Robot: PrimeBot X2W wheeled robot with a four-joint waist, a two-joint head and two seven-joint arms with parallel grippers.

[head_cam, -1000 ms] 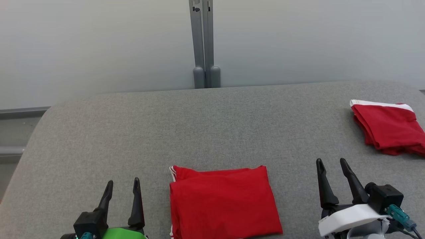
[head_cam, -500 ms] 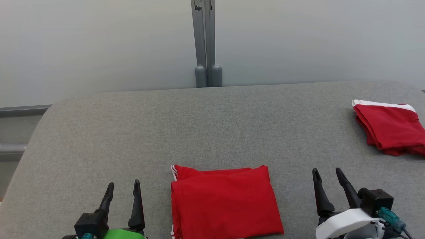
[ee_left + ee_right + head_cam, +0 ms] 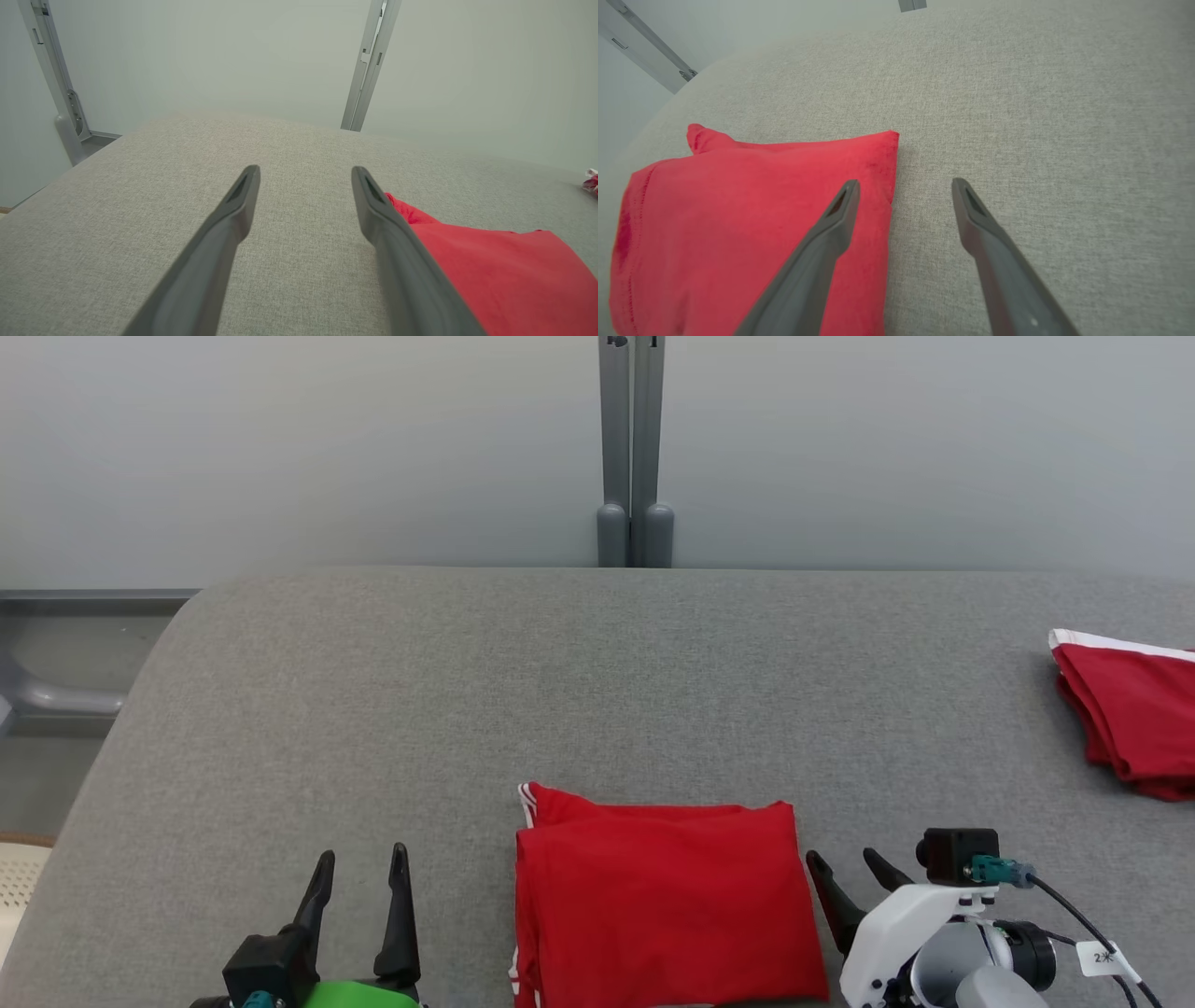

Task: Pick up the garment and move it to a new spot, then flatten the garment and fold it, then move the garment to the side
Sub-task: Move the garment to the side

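a folded red garment (image 3: 663,905) lies flat on the grey cloth-covered table (image 3: 467,691), at the near edge and about midway between the two arms

the left jaws stand wide open and hold nothing; their dark fingers (image 3: 400,915) point away from the robot over bare table, a little apart from the garment's left edge, which shows a thin white trim. in the left wrist view the garment (image 3: 504,275) lies off to the right of the right-hand finger (image 3: 397,252), partly hidden behind it, and the cloth between the two fingers is bare table

the right jaws are also wide open and empty. in the head view their fingers (image 3: 833,903) sit just beside the garment's right edge, angled toward it. in the right wrist view one finger (image 3: 822,247) crosses in front of the red fabric (image 3: 752,224) and the other (image 3: 985,242) is over bare table, so the garment's right edge falls between the two tips; whether either finger touches the cloth cannot be told

a second red garment (image 3: 1134,728) with a white band lies folded at the far right of the table, well apart from both jaws. a grey post (image 3: 633,448) rises behind the table against a pale wall
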